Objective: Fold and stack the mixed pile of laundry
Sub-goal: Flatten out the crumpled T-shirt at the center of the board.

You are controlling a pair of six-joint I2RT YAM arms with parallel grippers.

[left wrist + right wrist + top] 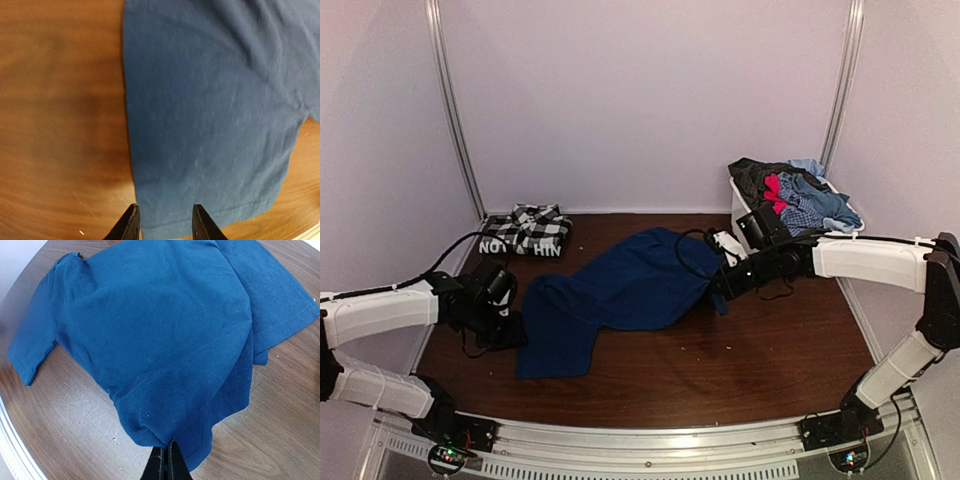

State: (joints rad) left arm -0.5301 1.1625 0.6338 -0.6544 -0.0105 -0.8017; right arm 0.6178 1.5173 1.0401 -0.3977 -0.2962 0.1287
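Observation:
A navy blue shirt (620, 290) lies spread across the middle of the table, one end trailing toward the front left. My right gripper (167, 445) is shut on a bunched edge of this shirt (150, 335); in the top view the same gripper (717, 288) is at the cloth's right side. At the shirt's left edge, my left gripper (164, 207) hovers with its jaws apart and the hem (200, 150) lying flat beneath the gap. The rest of the mixed laundry pile (800, 195), red, light blue plaid and dark grey, is heaped at the back right.
A folded black-and-white checked shirt with white lettering (525, 230) lies at the back left. The white bin (740, 210) under the heap stands at the back right. Bare wooden table (740, 360) shows at the front right. A metal rail runs along the near edge.

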